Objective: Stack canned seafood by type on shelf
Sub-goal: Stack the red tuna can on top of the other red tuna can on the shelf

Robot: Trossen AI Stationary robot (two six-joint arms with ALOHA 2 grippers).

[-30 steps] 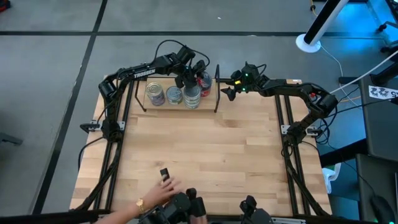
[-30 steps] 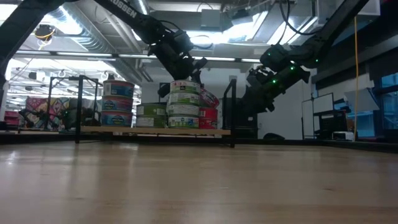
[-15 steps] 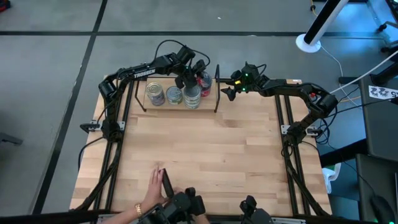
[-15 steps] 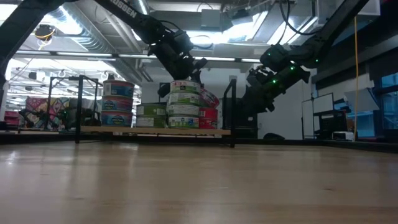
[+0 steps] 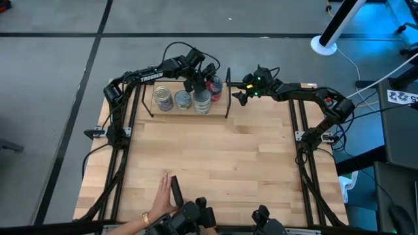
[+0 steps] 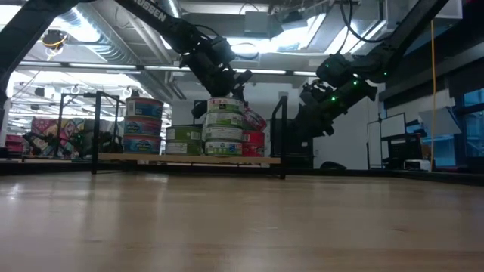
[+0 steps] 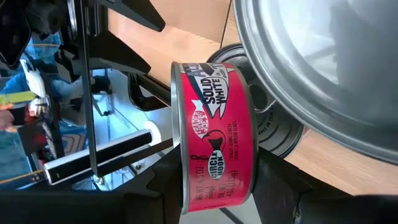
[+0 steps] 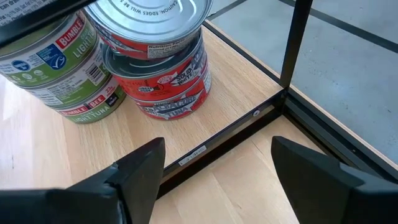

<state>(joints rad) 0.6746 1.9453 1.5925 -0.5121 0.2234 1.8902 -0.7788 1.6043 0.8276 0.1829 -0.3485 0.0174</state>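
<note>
From above, we see the shelf [image 5: 222,111] at the far edge of the bench [image 5: 215,156], its cans sorted into separate stacks by label. The left pincer [image 5: 204,77] sits over the right-hand end, beside the black upright [image 5: 228,91]. The right pincer [image 5: 239,94] waits just outside that upright. A person's hand [image 5: 160,196] rests at the near edge, well clear.

At bench height, we make out a blue-labelled stack [image 6: 142,125], a low green stack [image 6: 182,140], a taller green stack [image 6: 223,125] and red tins [image 6: 253,137] last. The top red tin looks tilted, so we judge it not yet seated.

Through the left wrist, the fingers are clamped on the red can [image 7: 217,134], about half open, above another tin [image 7: 277,134]; the neighbouring stack [image 7: 317,68] crowds close.

Through the right wrist, the fingers [image 8: 140,165] stand spread wide and empty, with bare board between the red stack [image 8: 161,78] and the upright.
</note>
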